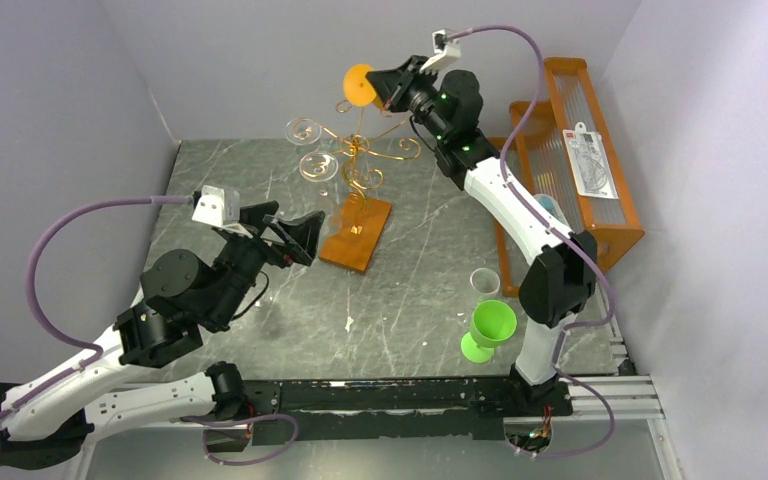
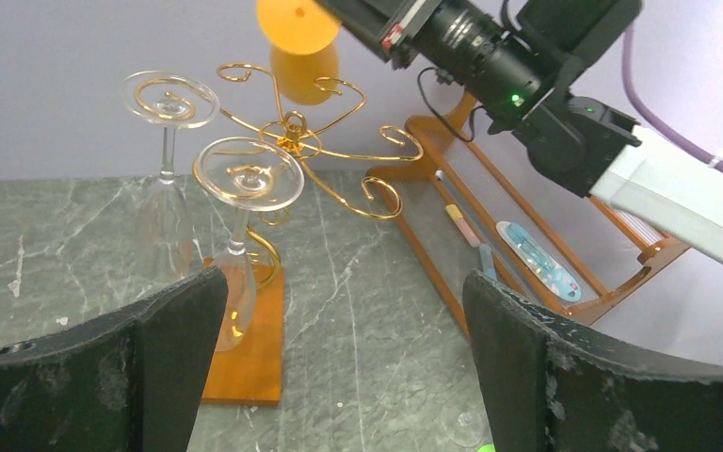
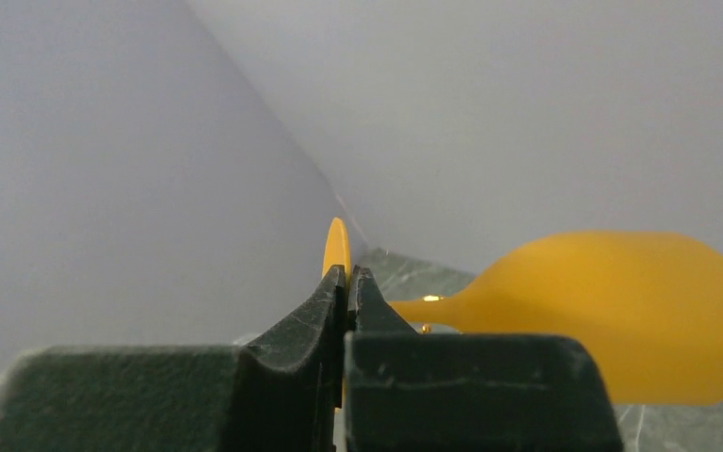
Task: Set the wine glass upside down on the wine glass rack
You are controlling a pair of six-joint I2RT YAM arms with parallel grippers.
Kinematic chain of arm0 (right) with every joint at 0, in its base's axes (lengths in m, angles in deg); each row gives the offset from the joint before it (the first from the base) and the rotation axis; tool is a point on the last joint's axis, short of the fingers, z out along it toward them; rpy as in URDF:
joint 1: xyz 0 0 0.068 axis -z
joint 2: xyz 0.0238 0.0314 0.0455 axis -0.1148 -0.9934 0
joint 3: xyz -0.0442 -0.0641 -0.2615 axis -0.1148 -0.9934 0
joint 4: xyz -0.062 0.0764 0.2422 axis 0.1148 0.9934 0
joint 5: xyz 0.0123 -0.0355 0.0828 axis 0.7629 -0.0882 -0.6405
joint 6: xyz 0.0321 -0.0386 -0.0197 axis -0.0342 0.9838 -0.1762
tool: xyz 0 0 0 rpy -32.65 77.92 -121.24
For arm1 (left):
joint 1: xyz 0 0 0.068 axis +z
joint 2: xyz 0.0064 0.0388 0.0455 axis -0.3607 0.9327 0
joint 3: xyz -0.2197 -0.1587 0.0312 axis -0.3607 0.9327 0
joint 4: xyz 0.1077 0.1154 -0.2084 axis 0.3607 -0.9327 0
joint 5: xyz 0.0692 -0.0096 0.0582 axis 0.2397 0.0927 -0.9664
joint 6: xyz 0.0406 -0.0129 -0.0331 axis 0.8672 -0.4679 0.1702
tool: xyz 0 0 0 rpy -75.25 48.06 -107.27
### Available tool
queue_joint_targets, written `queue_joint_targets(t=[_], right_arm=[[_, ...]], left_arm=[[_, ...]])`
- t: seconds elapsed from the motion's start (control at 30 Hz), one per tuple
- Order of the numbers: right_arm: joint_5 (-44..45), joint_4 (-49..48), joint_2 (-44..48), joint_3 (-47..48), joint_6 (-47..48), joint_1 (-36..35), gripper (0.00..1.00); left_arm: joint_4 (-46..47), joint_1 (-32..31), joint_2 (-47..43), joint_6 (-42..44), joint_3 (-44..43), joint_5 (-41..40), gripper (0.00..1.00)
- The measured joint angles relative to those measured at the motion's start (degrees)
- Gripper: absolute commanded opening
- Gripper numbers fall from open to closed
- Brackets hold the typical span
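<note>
Top external view is showing me the right gripper [image 1: 384, 88] high over the wine glass rack [image 1: 356, 160], clamping the foot of the orange wine glass [image 1: 359, 85]. Right wrist view is confirming it: the fingers are pressing together on the thin foot disc, and the bowl is going away to one side. In the left wrist view the glass is held with its foot facing the camera and its bowl behind, so its long axis is tipped well over, just above the curled arms. I am judging that the coming move is going down and sideways into a free scroll, because two clear glasses [image 2: 249, 174] are occupying the left arms. The left gripper [image 1: 290, 232] is waiting spread and empty near the rack base. A white packet [image 1: 592, 160] on the orange shelf [image 1: 625, 238] is carrying print, but I cannot read it.
</note>
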Motion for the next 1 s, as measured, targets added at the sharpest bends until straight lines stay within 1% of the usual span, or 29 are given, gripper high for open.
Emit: queue_joint_targets(t=[0.07, 0.23, 0.5, 0.83, 1.0], right_arm=[[-2.58, 0.63, -1.46, 0.0, -0.44, 0.02, 0.0], [-5.42, 2.01, -2.64, -0.7, -1.81, 0.02, 0.0], [-5.42, 4.5, -1.88, -1.62, -2.8, 0.52, 0.0], [-5.97, 10.95, -1.55, -1.62, -4.35, 2.12, 0.0], [-5.05, 13.6, 0.46, -1.62, -4.68, 2.4, 0.0]], left_arm=[[-0.24, 0.0, 0.0, -0.04, 0.0, -0.07, 0.99], [-0.68, 0.0, 0.0, -0.46, -0.07, -0.22, 0.99], [-1.25, 0.0, -0.28, -1.25, -0.07, -0.85, 0.99], [-2.01, 0.0, -0.44, -2.34, -0.04, -1.4, 0.99], [-2.6, 0.0, -0.44, -2.67, 0.02, -1.46, 0.99]])
